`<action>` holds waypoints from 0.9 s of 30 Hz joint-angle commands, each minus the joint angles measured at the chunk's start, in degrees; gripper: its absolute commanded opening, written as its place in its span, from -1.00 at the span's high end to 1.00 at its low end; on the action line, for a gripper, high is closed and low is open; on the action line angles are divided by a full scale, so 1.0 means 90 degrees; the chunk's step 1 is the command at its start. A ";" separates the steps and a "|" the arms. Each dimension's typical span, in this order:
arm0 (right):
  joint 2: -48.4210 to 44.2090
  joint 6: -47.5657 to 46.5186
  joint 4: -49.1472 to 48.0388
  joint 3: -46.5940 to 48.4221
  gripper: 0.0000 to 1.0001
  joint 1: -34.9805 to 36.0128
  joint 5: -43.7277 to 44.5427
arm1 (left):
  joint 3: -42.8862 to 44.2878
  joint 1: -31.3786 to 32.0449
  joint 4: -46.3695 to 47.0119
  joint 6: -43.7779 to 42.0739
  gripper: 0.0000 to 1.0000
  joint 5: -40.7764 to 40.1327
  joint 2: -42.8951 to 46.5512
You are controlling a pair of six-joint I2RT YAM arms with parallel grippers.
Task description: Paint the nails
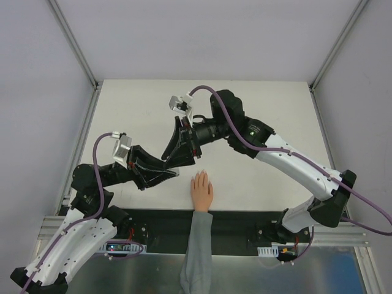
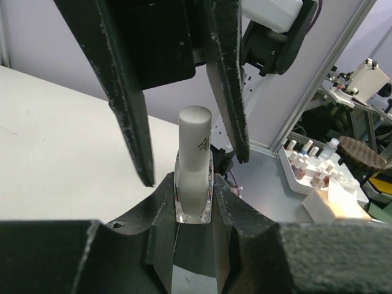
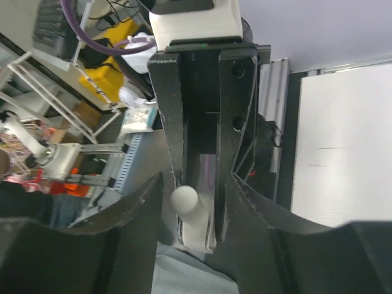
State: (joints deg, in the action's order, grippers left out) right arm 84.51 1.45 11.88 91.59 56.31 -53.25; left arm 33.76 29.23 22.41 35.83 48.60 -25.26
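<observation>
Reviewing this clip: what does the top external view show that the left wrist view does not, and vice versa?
Only top external: the mannequin hand with its grey sleeve, fingers pointing away from the arm bases. Only left wrist: the clear bottle with its white cap, clamped in the left pincer, and the right pincer open astride the cap. Both: the two pincers close together over the white table.

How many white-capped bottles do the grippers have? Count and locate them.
1. The white-capped bottle, clamped in the left gripper, its cap between the open fingers of the right gripper. More could hide under the arms.
</observation>
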 commanded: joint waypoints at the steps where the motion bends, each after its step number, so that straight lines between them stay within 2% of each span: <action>1: 0.0024 0.0541 -0.1007 0.0233 0.18 -0.0017 -0.0704 | 0.0155 -0.0026 0.0634 0.0218 1.00 0.0440 -0.0084; 2: 0.0024 0.0561 -0.1027 0.0224 0.35 -0.0017 -0.0694 | 0.0155 -0.0026 0.0644 0.0198 1.00 0.0440 -0.0084; 4: -0.0024 0.0551 -0.1027 0.0127 0.55 -0.0017 -0.0646 | 0.0165 -0.0026 0.0644 0.0169 1.00 0.0352 -0.0114; 5: -0.0044 0.0503 -0.1017 0.0068 0.86 -0.0007 -0.0597 | 0.0175 -0.0026 0.0635 0.0159 1.00 0.0284 -0.0123; 6: -0.0170 0.0435 -0.0950 -0.0010 0.99 -0.0007 -0.0519 | 0.0194 -0.0026 0.0586 0.0130 1.00 0.0013 -0.0123; 8: -0.0356 -0.0012 -0.0706 -0.0282 0.99 0.0051 0.0055 | 0.0291 -0.0026 0.0295 -0.0074 1.00 -0.0446 -0.0114; 9: -0.0569 -0.0121 -0.0434 -0.0381 0.99 0.0100 0.0851 | 0.0360 -0.0026 0.0099 -0.0211 1.00 -0.0690 -0.0123; 10: -0.0707 -0.0316 -0.0238 -0.0469 0.99 0.0187 0.1622 | 0.0447 -0.0026 -0.0135 -0.0541 1.00 -0.1399 -0.0133; 11: -0.0844 -0.0550 0.0102 -0.0518 0.99 0.0730 0.2925 | 0.0593 -0.0026 -0.0369 -0.0728 1.00 -0.1773 -0.0153; 12: -0.0971 -0.0939 0.0589 -0.0606 0.99 0.1247 0.6738 | 0.0653 -0.0026 -0.0700 -0.0913 1.00 -0.2125 -0.0230; 13: -0.1127 -0.0875 0.0633 -0.0703 0.99 0.1794 0.8671 | 0.0721 -0.0026 -0.0810 -0.1186 1.00 -0.2757 -0.0299; 14: -0.1128 -0.0691 0.0624 -0.0772 0.99 0.2583 1.0025 | 0.0809 -0.0026 -0.0830 -0.1285 1.00 -0.2956 -0.0396; 15: -0.1099 -0.0321 0.0430 -0.0937 0.99 0.2803 1.1189 | 0.0858 -0.0026 -0.0743 -0.1373 1.00 -0.3074 -0.0658; 17: -0.0759 -0.0191 0.0350 -0.0861 0.99 0.3087 1.1522 | 0.1024 -0.0026 -0.0558 -0.1530 1.00 -0.2901 -0.1001; 19: -0.0282 -0.0191 0.0895 -0.0160 0.99 0.3059 1.1270 | 0.1131 -0.0026 -0.0333 -0.1443 1.00 -0.2706 -0.1450; 22: -0.0230 -0.0347 0.0994 0.0155 0.93 0.2962 1.0470 | 0.1113 -0.0026 -0.0099 -0.1326 1.00 -0.2247 -0.1666; 23: -0.0356 -0.0405 0.0917 0.0126 0.85 0.2836 1.0217 | 0.1064 -0.0026 -0.0088 -0.1316 1.00 -0.2091 -0.1657; 24: -0.0424 -0.0483 0.0907 0.0078 0.76 0.2738 0.9421 | 0.1025 -0.0016 -0.0088 -0.1306 1.00 -0.1983 -0.1541; 25: -0.0493 -0.0561 0.0965 0.0087 0.56 0.2553 0.9114 | 0.0908 -0.0016 -0.0098 -0.1306 1.00 -0.1866 -0.1453; 26: -0.0668 -0.0639 0.1023 0.0058 0.47 0.2464 0.8850 | 0.0849 -0.0016 -0.0117 -0.1296 1.00 -0.1584 -0.1374; 27: -0.0756 -0.0775 0.1024 0.0019 0.30 0.2348 0.7986 | 0.0781 -0.0016 -0.0127 -0.1286 1.00 -0.1417 -0.1190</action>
State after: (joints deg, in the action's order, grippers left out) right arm 81.34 -2.92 16.36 91.33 78.54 37.78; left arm 41.39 30.65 15.38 24.77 37.19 -39.29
